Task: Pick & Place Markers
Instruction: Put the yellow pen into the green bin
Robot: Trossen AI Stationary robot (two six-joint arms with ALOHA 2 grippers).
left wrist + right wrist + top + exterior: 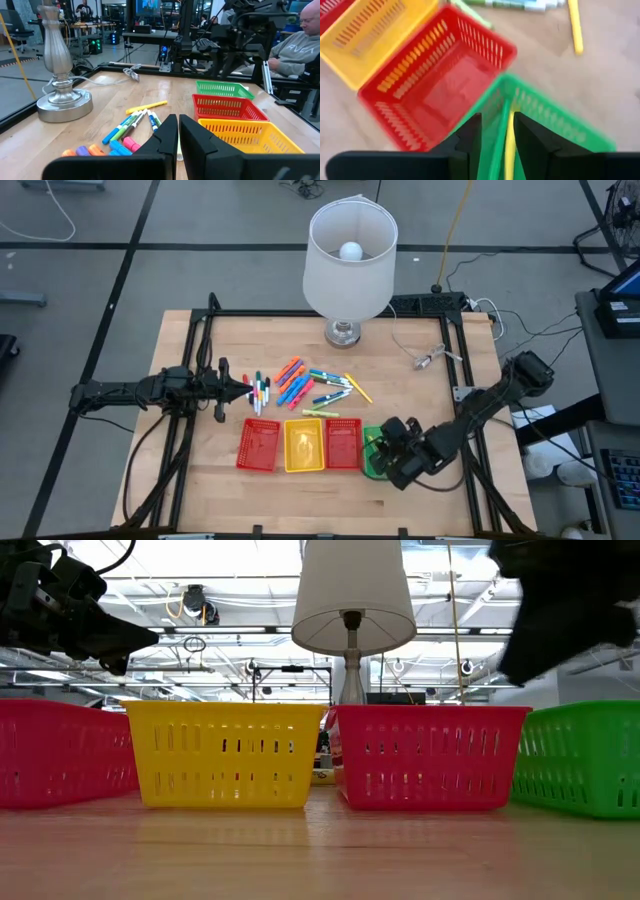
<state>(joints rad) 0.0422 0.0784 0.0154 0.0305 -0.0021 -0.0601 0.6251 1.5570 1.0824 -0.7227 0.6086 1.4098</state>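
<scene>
Trays (304, 446): four, two red, one yellow, one green.

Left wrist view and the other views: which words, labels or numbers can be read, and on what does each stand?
"RVCA": on the grey sweatshirt of the person seated beyond the table.
Any print on the markers is too small to read.
The trays show no text.

Right tool (493, 135) clamped, left tool (178, 131) nearly closed.
</scene>
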